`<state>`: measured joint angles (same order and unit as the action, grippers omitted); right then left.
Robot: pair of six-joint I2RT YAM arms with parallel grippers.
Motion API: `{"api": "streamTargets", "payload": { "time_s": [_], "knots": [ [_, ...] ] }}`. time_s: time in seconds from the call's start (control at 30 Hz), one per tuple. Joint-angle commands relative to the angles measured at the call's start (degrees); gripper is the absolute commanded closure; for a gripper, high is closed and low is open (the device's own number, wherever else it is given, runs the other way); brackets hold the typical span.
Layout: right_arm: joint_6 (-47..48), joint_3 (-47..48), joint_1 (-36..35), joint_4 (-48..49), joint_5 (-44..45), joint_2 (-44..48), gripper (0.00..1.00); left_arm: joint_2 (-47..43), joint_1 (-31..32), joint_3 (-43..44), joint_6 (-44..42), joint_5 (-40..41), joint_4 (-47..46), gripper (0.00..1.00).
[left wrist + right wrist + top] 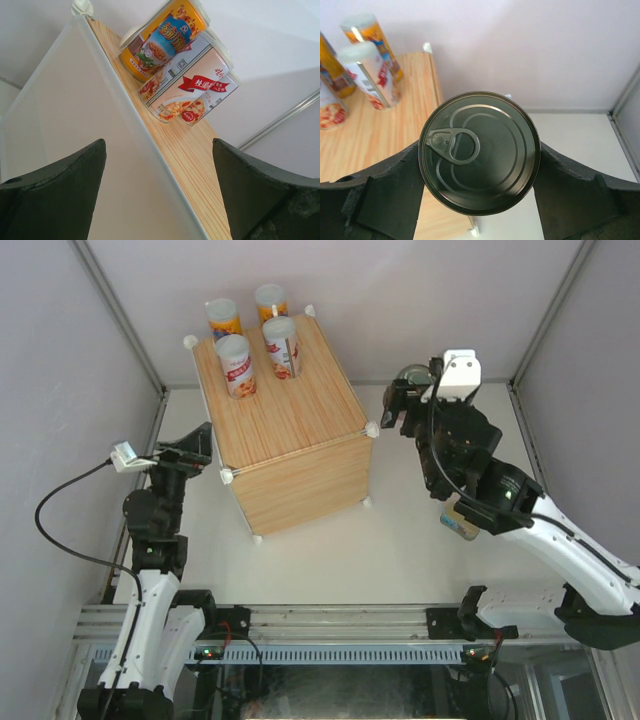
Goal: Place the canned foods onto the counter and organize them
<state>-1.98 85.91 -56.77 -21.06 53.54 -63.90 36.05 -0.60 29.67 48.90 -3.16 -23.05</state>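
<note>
Dark metal: a wide can, pull-ring lid up, clamped between the two fingers of the right gripper. In the overhead view, apparently lifted clear of the table, at about 2 o'clock from the counter, near its right edge and not yet over the wood-grain top.

Likely risks from here:
- Could clip the white corner ball or the rim if carried across too low.
- Could knock over the four tall cans grouped at the top's 12 o'clock end if set down too close, these being slim and probably easy to topple.
- Could nudge a small pale tin with the elbow. Seems to lie on the table at about 4 o'clock, half hidden under the right forearm.

Right arm stretched far forward, wrist camera looking straight at the lid. Left arm raised at the counter's 9 o'clock side. Left gripper with fingers wide apart, holding nothing, aimed along the top's edge toward the tall cans.
</note>
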Motion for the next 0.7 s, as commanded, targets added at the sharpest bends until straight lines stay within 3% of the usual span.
{"api": "streamTargets", "payload": {
  "time_s": [0.0, 0.67],
  "knots": [
    [3.0, 10.1, -0.9, 7.1, -5.1, -5.0, 1.00, -1.0, 0.1, -0.9, -0.6, 0.8, -2.0, 0.09],
    [0.0, 39.8, -6.8, -0.3, -20.3, -35.4, 1.00, -1.3, 0.1, -0.9, -0.6, 0.9, -2.0, 0.09]
  ]
}}
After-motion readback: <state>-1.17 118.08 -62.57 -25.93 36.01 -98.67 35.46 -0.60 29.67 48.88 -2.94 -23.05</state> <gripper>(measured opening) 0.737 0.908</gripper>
